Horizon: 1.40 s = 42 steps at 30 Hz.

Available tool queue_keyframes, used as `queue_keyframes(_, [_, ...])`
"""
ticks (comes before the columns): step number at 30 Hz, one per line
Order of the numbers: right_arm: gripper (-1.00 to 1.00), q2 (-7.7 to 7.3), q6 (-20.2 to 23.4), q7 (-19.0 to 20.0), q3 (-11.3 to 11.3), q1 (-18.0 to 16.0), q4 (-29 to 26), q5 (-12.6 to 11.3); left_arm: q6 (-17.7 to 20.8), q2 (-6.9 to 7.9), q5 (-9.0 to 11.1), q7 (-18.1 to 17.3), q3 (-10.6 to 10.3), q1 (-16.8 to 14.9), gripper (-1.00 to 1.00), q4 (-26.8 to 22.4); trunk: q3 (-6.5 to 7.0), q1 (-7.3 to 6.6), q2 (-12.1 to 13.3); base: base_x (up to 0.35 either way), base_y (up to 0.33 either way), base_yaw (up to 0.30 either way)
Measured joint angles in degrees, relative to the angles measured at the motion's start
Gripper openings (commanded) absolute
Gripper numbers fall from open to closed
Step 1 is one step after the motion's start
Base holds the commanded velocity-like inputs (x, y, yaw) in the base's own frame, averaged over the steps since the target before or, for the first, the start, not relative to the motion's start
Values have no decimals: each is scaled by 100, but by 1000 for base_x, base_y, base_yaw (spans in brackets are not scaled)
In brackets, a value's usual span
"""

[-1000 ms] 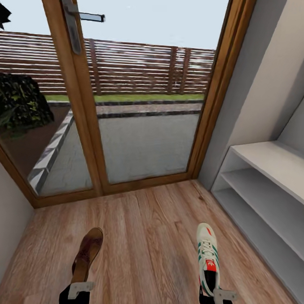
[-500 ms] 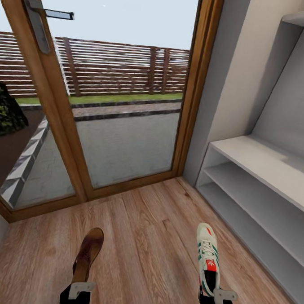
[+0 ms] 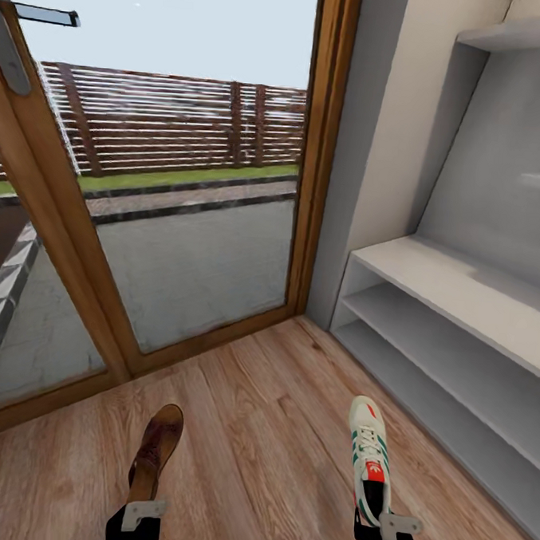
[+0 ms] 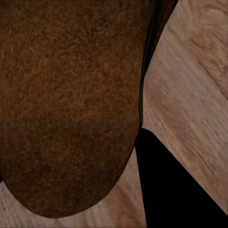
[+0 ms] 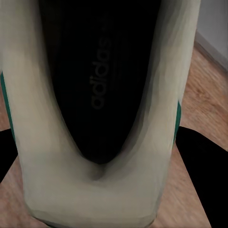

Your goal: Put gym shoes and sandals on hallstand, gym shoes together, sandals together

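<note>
While the left fingers (image 3: 145, 512) grip a brown sandal (image 3: 156, 451) by its heel, the right fingers (image 3: 388, 523) grip a sneaker (image 3: 369, 454), both held above the floor (image 3: 268, 430) near the rack (image 3: 450, 329).

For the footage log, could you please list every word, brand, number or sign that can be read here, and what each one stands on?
"adidas": printed on the dark insole inside the gym shoe held in the right hand, read in the right wrist view.
A white mark on the shoe's red tongue patch in the head view is too small to read.
The sandal in the left hand shows no text.
</note>
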Motion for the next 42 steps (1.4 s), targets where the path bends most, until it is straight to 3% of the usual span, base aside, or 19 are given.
queue_keyframes(16, [-100,0,0,1,3,-2,2,1,0,2,7,-4,1,0,-100,9,35,0,0,226,239,-257])
queue_keyframes(42, [-100,6,-1,1,-2,-1,0,-1,-25,5,11,-2,-1,0,-100,9,38,2,0,7,29,-275])
